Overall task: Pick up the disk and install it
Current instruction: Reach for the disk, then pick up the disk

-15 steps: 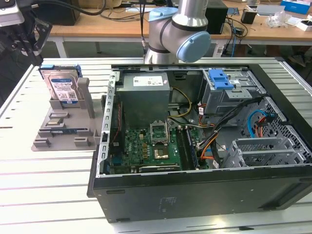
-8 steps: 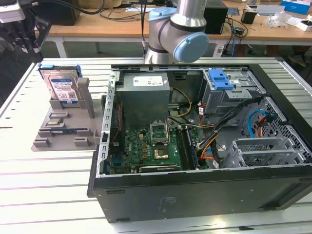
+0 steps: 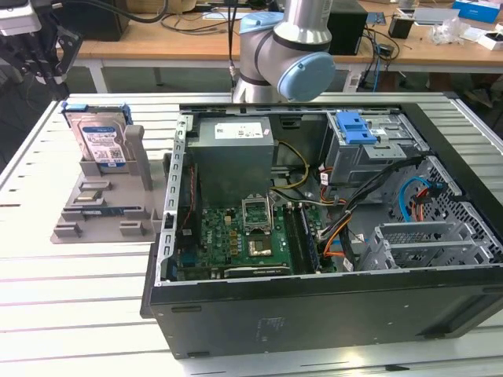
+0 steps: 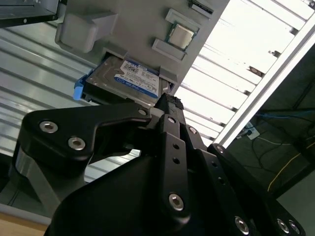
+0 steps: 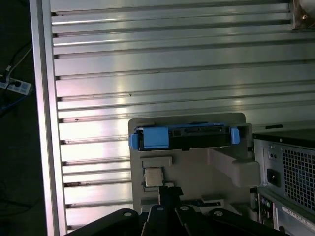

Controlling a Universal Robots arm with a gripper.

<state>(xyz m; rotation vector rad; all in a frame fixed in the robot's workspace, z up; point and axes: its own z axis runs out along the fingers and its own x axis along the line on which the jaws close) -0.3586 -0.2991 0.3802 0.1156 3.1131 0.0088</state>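
Exterior view is evenly lit from above with soft, weak shadows; the computer case (image 3: pixel 314 306) interior is darker. Second wrist view: table (image 4: pixel 246 39) slats blown white by glare, gripper (image 4: pixel 160 105) near-black. First wrist view dimmer, bright streaks on slats.

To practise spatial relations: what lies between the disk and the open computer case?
In the exterior view, the grey holder's upright post and a table strip separate disk from computer case.
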